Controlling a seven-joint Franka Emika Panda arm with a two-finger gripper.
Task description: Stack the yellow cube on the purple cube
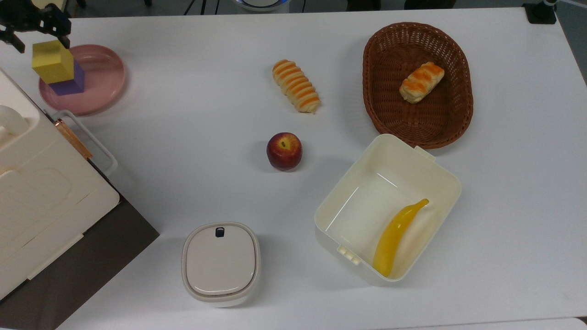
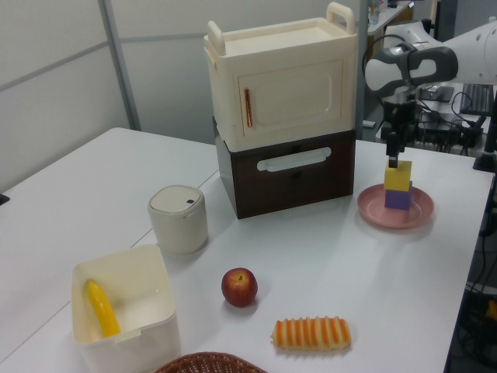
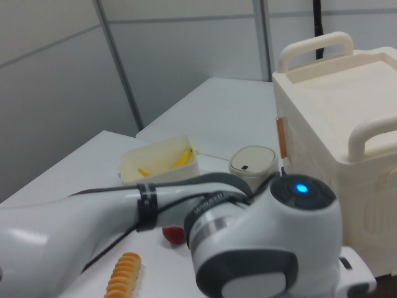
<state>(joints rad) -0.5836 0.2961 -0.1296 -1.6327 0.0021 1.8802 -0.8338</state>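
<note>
- Top view, upper left corner: yellow cube (image 1: 52, 61) stacked on purple cube (image 1: 69, 83), both on a pink plate (image 1: 103, 78) on the white table (image 1: 192, 137). Just above the yellow cube, the gripper (image 1: 37, 36), dark fingers spread to either side of the cube's top edge, seemingly clear of it and holding nothing.
- Same view, elsewhere: striped bread roll (image 1: 296, 85) at upper centre, apple (image 1: 284, 151) in the middle, wicker basket (image 1: 454, 123) at upper right with a pastry (image 1: 422, 82) inside, cream bin (image 1: 440, 178) at lower right holding a banana (image 1: 396, 233), lidded canister (image 1: 221, 263) at bottom centre, cream cabinet (image 1: 41, 192) along the left edge.
- Left view, right side: gripper (image 2: 394, 159) hanging straight above the yellow cube (image 2: 398, 177), fingertips at or barely above its top face, contact hard to judge; purple cube (image 2: 398, 198) beneath, squarely under the yellow one, on the pink plate (image 2: 373, 211).
- Right view: foreground taken up by the grey-white arm (image 3: 248, 242); behind it the cream bin (image 3: 160, 166), canister (image 3: 253, 165) and cabinet (image 3: 335, 124).
</note>
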